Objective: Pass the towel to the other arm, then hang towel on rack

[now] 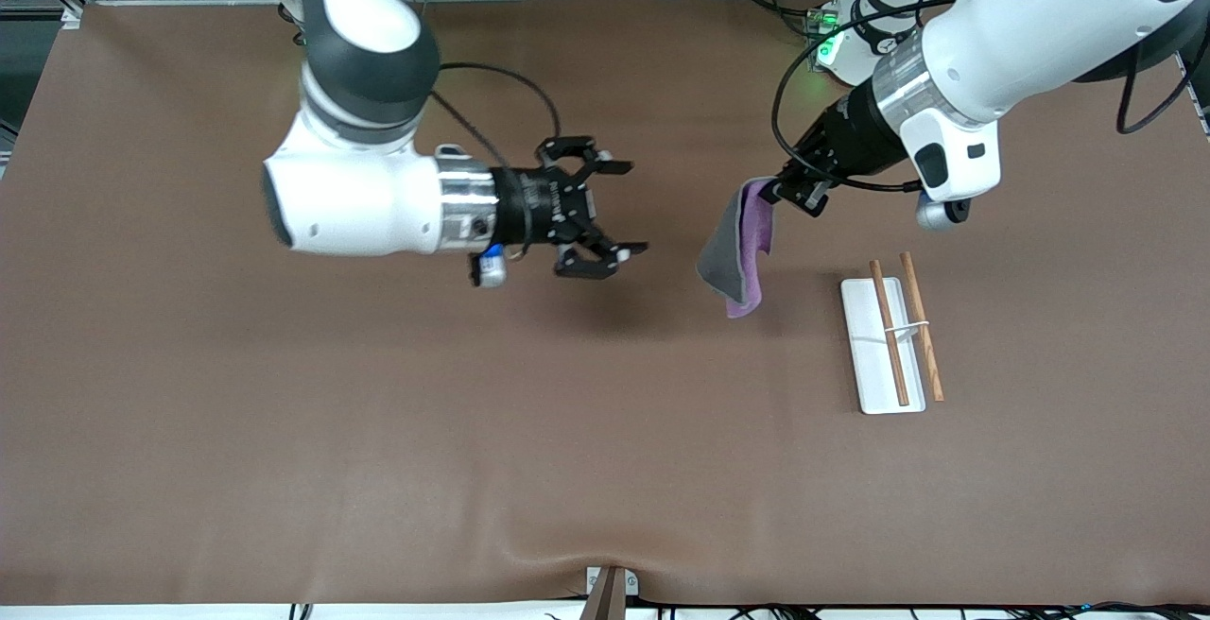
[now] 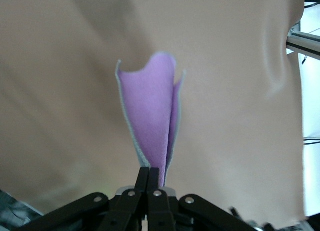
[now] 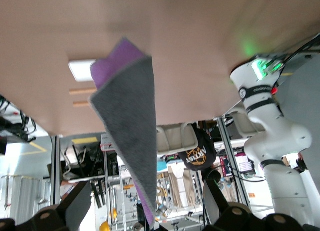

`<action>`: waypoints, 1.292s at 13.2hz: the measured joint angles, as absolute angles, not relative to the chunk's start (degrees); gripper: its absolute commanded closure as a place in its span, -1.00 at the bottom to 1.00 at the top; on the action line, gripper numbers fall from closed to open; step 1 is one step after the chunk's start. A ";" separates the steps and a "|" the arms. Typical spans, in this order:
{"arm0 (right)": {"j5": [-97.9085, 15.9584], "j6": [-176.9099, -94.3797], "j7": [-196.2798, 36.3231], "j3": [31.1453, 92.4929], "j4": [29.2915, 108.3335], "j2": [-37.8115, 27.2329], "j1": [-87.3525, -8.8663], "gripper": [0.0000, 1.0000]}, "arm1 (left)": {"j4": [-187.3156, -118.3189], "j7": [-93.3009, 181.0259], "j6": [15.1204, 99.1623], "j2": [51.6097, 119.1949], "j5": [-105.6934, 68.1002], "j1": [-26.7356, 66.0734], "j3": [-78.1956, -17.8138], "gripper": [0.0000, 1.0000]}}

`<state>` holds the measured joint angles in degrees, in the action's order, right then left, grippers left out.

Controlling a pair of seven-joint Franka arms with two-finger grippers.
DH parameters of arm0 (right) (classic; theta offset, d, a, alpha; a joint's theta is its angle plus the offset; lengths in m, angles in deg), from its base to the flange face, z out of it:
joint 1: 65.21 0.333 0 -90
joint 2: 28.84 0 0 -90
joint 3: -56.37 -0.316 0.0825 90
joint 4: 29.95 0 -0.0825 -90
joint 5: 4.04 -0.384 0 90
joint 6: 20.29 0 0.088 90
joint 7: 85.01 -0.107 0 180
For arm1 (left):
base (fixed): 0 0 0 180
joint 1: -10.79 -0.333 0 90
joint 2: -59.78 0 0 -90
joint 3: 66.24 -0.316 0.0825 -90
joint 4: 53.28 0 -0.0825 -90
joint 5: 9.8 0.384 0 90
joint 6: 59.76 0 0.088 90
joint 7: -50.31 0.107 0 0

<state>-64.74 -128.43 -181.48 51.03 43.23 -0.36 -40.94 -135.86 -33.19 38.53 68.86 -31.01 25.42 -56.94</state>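
**Towel held by left arm, right end effector open**

Left end effector (image 1: 792, 191) clamps the towel (image 1: 739, 251), dangling center-right of frame over the counter (image 1: 284, 412). Right end effector (image 1: 619, 207) spread wide, empty, mid-frame. Rack (image 1: 889, 344) lower right on the counter.

- Towel (image 1: 740, 247): purple on one face, dark grey on the other.
- Rack (image 1: 892, 335): white base, brown wooden rods, white crosspiece.
- Table (image 1: 378, 431): plain brown cover.
- Arms: white, with black grippers.

A wide table (image 1: 284, 431) covered in brown matting, bare except for the rack (image 1: 889, 336), which apparently rests flat at about three o'clock.
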 measured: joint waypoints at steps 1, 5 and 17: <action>-64.09 -126.00 -181.45 51.06 43.15 -0.36 -42.43 -1.00 | -135.91 -29.97 37.55 68.93 -30.09 24.82 -57.01 1.00; -58.35 -119.54 -181.09 51.09 42.55 -0.62 -47.50 -1.00 | -136.15 -20.17 35.98 70.45 -27.26 22.13 -57.17 1.00; -47.11 -101.81 -160.32 51.17 42.45 -1.02 -57.74 -1.00 | -136.27 -2.61 35.86 77.71 -22.81 19.05 -61.55 1.00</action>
